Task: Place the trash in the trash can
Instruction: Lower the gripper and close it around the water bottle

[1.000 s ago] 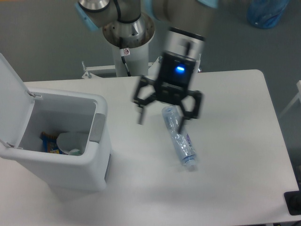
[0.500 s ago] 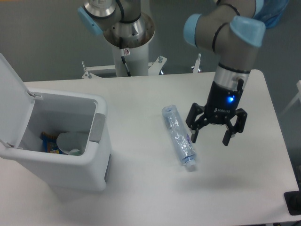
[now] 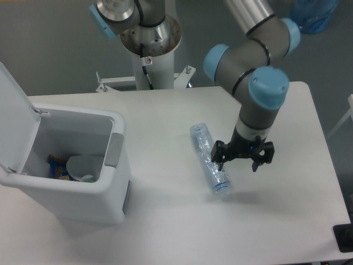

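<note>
A long clear bottle (image 3: pixel 208 157) with a white cap and blue-printed label lies on the white table, cap toward the front. My gripper (image 3: pixel 239 164) is open and empty, low over the table just right of the bottle's cap end, its left finger close to the bottle. The white trash can (image 3: pixel 83 196) stands at the left with its lid (image 3: pixel 14 118) swung up. Inside it lie a clear wrinkled cup (image 3: pixel 83 165) and an orange-and-blue snack packet (image 3: pixel 56 167).
The robot's base column (image 3: pixel 150 41) stands behind the table's far edge. A grey tab (image 3: pixel 115 149) sits on the can's right rim. A blue bag (image 3: pixel 311 14) lies on the floor at top right. A dark object (image 3: pixel 345 237) shows at the bottom right corner.
My gripper has swung from above the bottle's far end to the right, then come down and back toward the bottle's cap end. The bottle has not moved.
</note>
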